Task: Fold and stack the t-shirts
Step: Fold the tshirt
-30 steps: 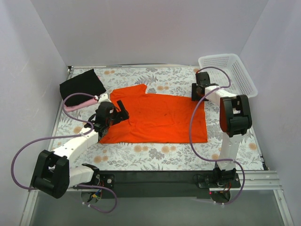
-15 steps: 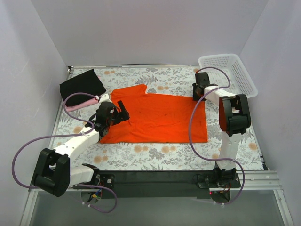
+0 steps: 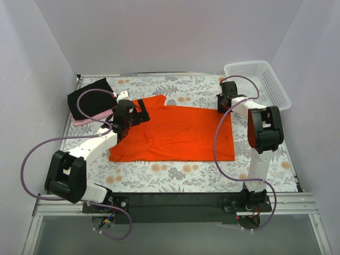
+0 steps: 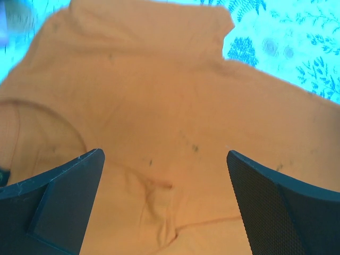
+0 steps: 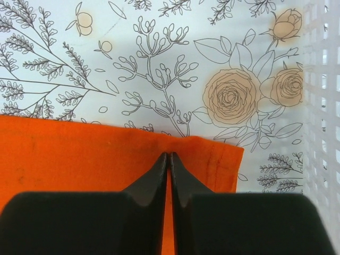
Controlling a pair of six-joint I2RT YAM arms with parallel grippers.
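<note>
Your orange t-shirt [image 3: 180, 133] lies spread on the floral surface [image 3: 186, 172], lightly creased and dark-specked. Your left claw [image 4: 163, 154] is spread above it. Your right claw [image 5: 169, 155] pinches its hem.

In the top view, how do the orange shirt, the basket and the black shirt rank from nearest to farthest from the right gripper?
1. Orange shirt: its far right corner lies at the right gripper.
2. Basket: close on the right.
3. Black shirt: far left.
</note>
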